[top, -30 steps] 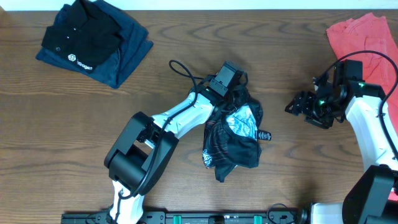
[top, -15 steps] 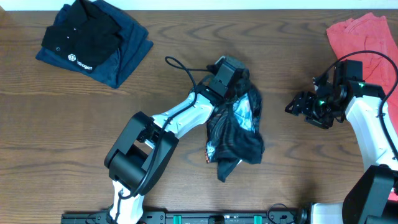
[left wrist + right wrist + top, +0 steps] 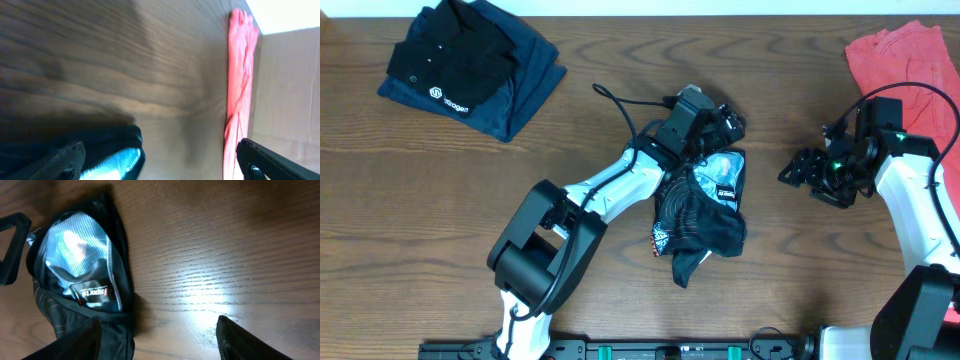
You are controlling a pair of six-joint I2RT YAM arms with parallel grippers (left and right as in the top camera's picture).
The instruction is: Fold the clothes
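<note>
Black jersey (image 3: 700, 215) lying bunched at table (image 3: 570, 60) centre (lining, label showing). Left gripper (image 3: 730, 120) hovering at its top edge, fingers wide, empty. Right gripper (image 3: 790, 172) hanging well apart, fingers wide. Spreading flat first advised, pinching single layer.

The left hand (image 3: 733, 118) has let go of the jersey (image 3: 700, 212). A second ago its fingers were closed on the cloth and drawing it up toward the far side of the bench (image 3: 620, 80). Now they stand wide apart, just past the jersey's far edge and a little further right. The jersey has dropped back into a loose heap. Its pale inner lining (image 3: 712, 170) now faces up at the far end, and the label (image 3: 721, 181) has moved from the right edge to the top of the heap.
</note>
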